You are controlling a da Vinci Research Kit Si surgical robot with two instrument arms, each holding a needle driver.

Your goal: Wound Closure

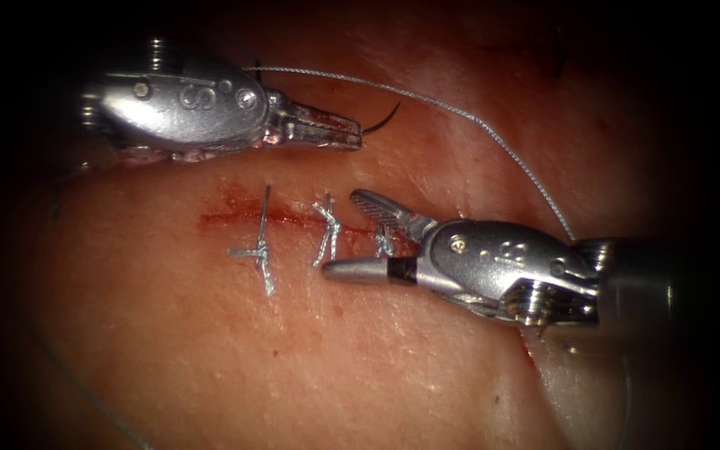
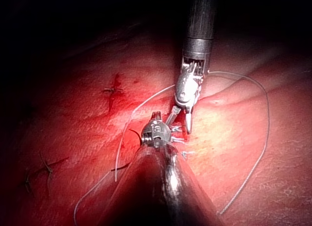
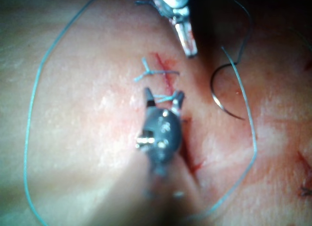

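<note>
Three knotted stitches (image 1: 327, 229) across cut (image 1: 235, 219); right tool (image 1: 364, 233) spread, empty; left tool (image 1: 352, 133) shut, empty; needle (image 1: 383, 121) apparently loose on the skin.

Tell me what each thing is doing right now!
Left end effector: shut, seems empty.
Right end effector: open, empty, over the cut.
Needle: out of the tissue, by the left end effector's tip.
Thread: slack, looping.
Stitches: three, tied.
Cut: closed, reddish.

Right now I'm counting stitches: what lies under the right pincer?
The right pincer, open, spreads over a knotted stitch on the cut; its body hides the cut farther right. The left pincer isn't holding the needle.
</note>
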